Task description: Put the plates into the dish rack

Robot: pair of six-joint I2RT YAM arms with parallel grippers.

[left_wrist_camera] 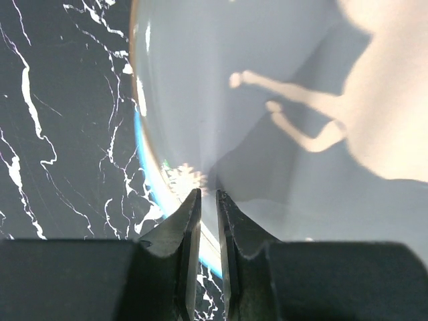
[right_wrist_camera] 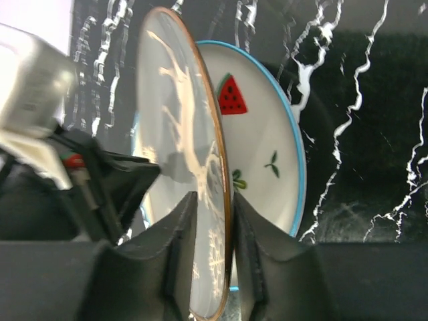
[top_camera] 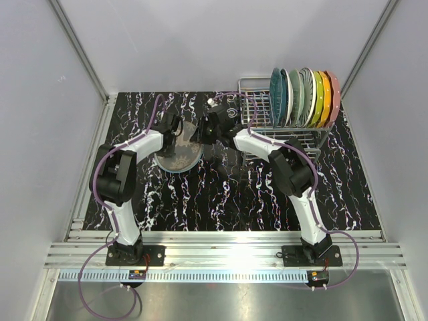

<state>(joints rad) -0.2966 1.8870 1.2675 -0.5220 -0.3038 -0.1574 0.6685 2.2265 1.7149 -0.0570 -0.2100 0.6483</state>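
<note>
We see the dish rack [top_camera: 251,100] in the table's [top_camera: 221,194] far right corner, plates [top_camera: 314,97] upright inside. Near the far edge, left gripper [top_camera: 179,128] and right gripper [top_camera: 200,134] meet at a dark plate [top_camera: 175,157].

Left arm: my white-and-black left arm [top_camera: 115,175] stands up from its base, elbow folded high, forearm reaching forward and inward.
Right arm: my white-and-black right arm [top_camera: 294,175] mirrors it, forearm angled inward to the left.
Left claw: my black two-finger left claw [left_wrist_camera: 207,195] is pinched to a thin slit on the rim of the dark grey round plate with pale tree motif [right_wrist_camera: 175,100].
Right claw: my black two-finger right claw [right_wrist_camera: 214,199] is closing on the same rim, one finger on each face.
Spacing: both claws sit just beside each other, facing.
</note>
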